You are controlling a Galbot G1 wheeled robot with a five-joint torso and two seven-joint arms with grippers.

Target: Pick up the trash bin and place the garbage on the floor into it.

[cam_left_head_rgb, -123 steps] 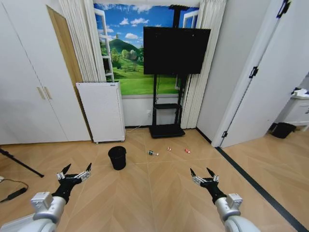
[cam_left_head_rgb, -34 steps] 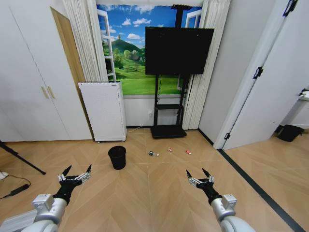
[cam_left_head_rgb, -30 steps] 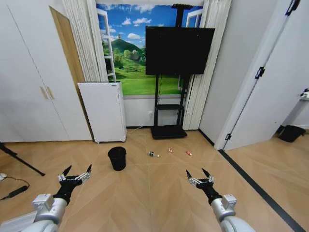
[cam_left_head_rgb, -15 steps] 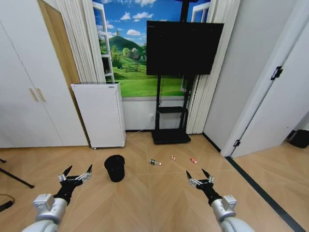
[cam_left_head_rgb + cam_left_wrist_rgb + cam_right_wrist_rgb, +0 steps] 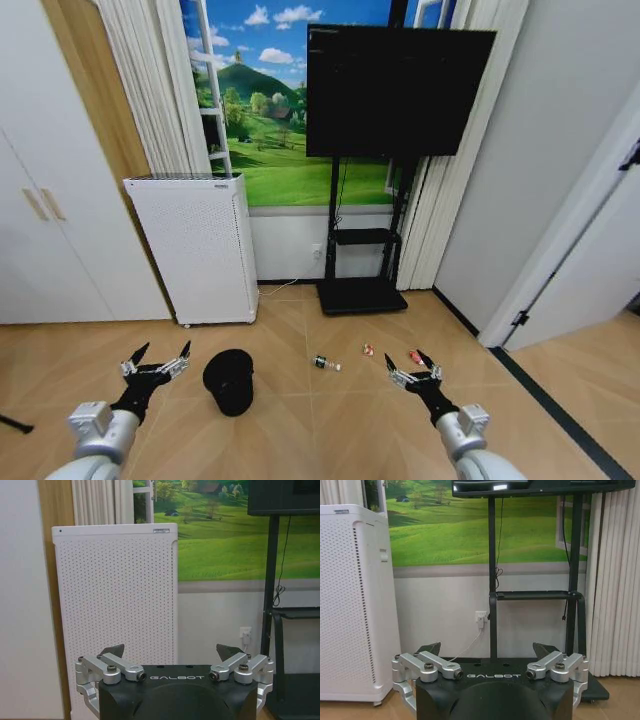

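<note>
A small black round trash bin [image 5: 229,379] with a black liner at its rim is seen standing on the light tan wood-look floor [image 5: 330,440] laid in chevron panels, a little in front of a white perforated cabinet-like unit [image 5: 193,247] set against the wall. The garbage is scattered on the floor to the right of the bin and apart from it: a small clear bottle with a dark label [image 5: 323,363] lies nearest the bin, a small red-and-white piece [image 5: 368,350] lies beyond it, and a second red piece [image 5: 415,356] lies farther right, just above the tip of the right claw in the head view. All three pieces lie in front of the black base of a tall stand [image 5: 357,294] carrying a large black screen [image 5: 395,91].

The left claw [image 5: 155,363] is held low in front of the robot, just left of the bin and clear of it, with its fingers spread wide and nothing between them. The right claw [image 5: 412,371] is held at a similar height on the other side, also spread and empty, near the red pieces but not touching them. In the left wrist view the spread claw [image 5: 171,654] is faced toward the white perforated unit; in the right wrist view the claw [image 5: 487,650] is faced toward the stand.
</note>
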